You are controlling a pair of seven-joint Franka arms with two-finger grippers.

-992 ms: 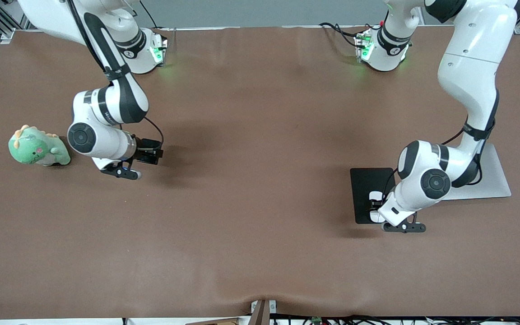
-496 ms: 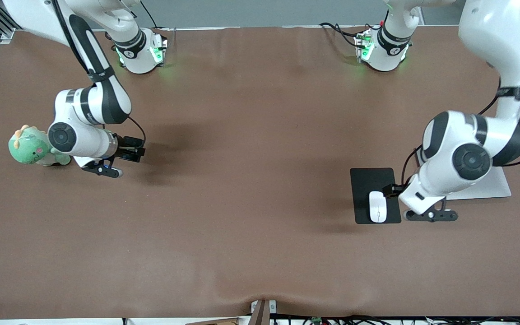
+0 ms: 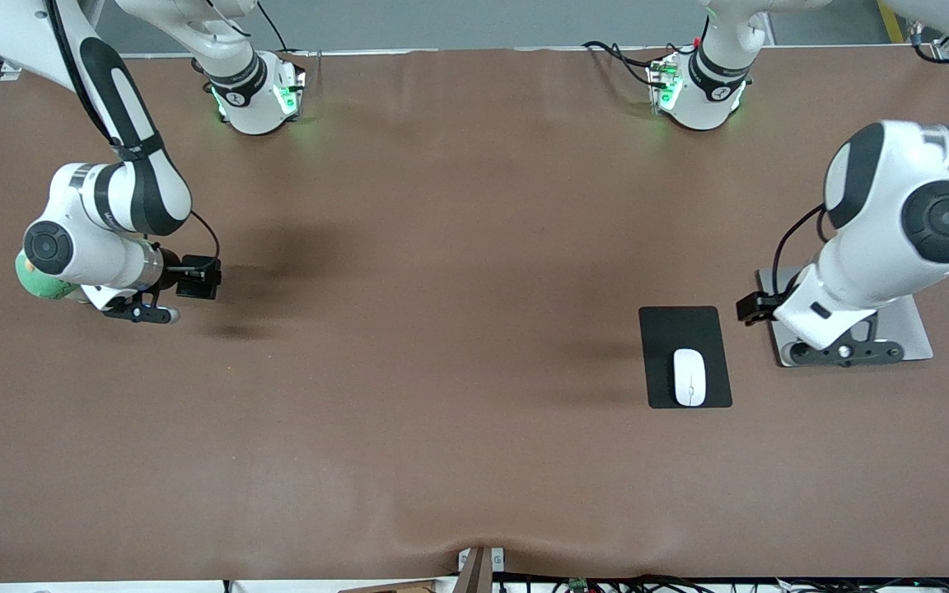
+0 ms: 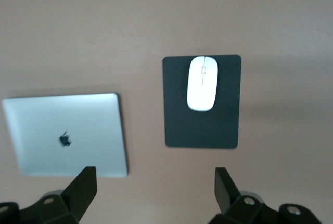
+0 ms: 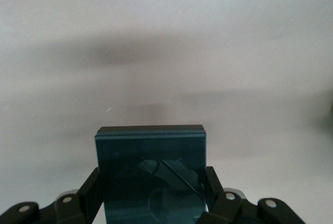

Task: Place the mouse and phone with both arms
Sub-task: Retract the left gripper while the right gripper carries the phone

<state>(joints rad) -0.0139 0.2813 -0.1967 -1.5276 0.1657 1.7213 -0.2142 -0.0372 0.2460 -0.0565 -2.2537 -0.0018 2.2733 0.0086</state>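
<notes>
The white mouse (image 3: 689, 377) lies on the black mouse pad (image 3: 672, 329), on the half of the pad nearer the front camera. It also shows in the left wrist view (image 4: 202, 82), alone on the pad (image 4: 200, 128). My left gripper (image 3: 841, 352) hangs open and empty over the edge of the silver laptop, apart from the mouse; its fingers (image 4: 83, 187) stand wide. My right gripper (image 3: 143, 313) is shut on the phone (image 5: 151, 167), a dark slab between its fingers (image 5: 213, 187), held above the bare table at the right arm's end.
A closed silver laptop (image 3: 911, 329) lies beside the mouse pad toward the left arm's end; it also shows in the left wrist view (image 4: 67, 130). A green plush toy (image 3: 38, 284) sits at the right arm's end, mostly hidden by the right arm.
My left gripper rose and moved off the pad to over the laptop. My right gripper carried the phone toward the right arm's end, the arm now mostly hiding the plush toy.
</notes>
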